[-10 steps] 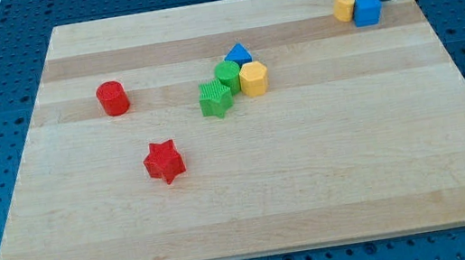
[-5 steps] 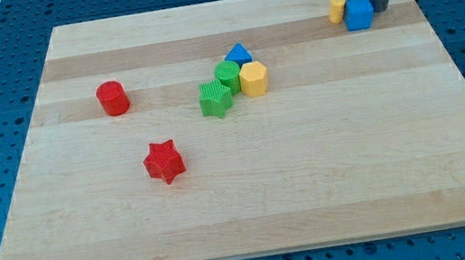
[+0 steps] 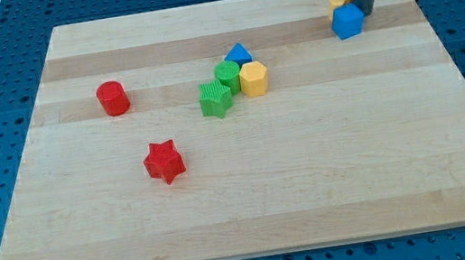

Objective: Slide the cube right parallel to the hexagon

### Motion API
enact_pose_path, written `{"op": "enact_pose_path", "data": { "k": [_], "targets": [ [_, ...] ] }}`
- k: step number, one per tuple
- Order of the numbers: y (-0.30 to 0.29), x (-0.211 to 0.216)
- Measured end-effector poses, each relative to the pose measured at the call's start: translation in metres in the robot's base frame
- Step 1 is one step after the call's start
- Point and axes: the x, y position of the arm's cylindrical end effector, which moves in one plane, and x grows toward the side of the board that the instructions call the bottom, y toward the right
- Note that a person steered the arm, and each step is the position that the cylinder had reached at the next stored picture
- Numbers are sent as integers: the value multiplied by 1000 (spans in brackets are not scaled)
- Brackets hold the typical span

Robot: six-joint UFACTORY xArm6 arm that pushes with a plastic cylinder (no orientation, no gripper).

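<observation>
While turned corner-on, blue cube against my tip, no tool visible.

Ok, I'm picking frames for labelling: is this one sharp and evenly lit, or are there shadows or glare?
Camera view: sharp throughout, with crisp edges on the red star and blue cube; lighting is soft and even, with only faint shadows beneath blocks; no glare on the wooden board; my tip isn't motion-blurred.
</observation>
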Motion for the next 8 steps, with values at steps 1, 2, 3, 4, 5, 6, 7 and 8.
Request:
{"op": "enact_pose_path", "data": {
  "k": [1,2,3,4,5,6,7,8],
  "targets": [
    [-14,1],
    [-26,14],
    [-37,34],
    [-47,53],
    [-56,71],
    [-64,86],
    [-71,97],
    [-75,108]
  ]
}}
